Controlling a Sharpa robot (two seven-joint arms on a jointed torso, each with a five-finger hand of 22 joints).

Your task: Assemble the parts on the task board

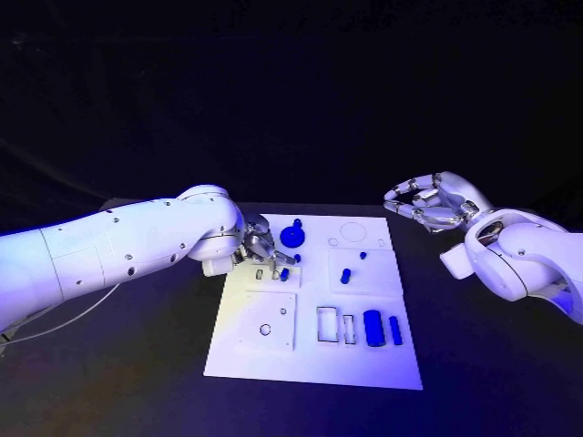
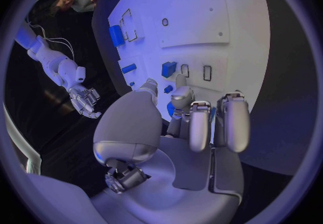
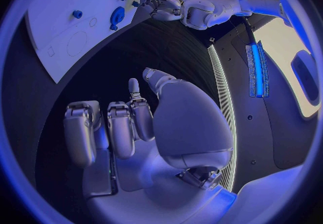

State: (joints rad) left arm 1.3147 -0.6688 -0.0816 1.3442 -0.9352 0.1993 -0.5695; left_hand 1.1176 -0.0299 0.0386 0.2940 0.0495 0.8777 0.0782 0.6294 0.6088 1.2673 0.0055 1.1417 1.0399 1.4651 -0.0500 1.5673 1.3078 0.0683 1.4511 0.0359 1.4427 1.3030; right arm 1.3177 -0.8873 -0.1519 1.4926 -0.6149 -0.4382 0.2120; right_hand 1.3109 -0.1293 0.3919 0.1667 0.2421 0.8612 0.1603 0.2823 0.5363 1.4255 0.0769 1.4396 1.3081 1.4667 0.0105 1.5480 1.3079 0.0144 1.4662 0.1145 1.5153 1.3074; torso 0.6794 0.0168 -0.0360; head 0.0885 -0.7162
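**Left hand lowered with fingers bunched, right hand raised and curled**

The left arm is reached in from the left, and its left hand is held low with the fingers drawn together, pointing downward. The right arm is bent at the right, and the right hand is held raised, its fingers curled in with nothing between them.

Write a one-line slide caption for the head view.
Left hand works over small blue parts on the white task board; right hand is raised beside it, holding nothing.
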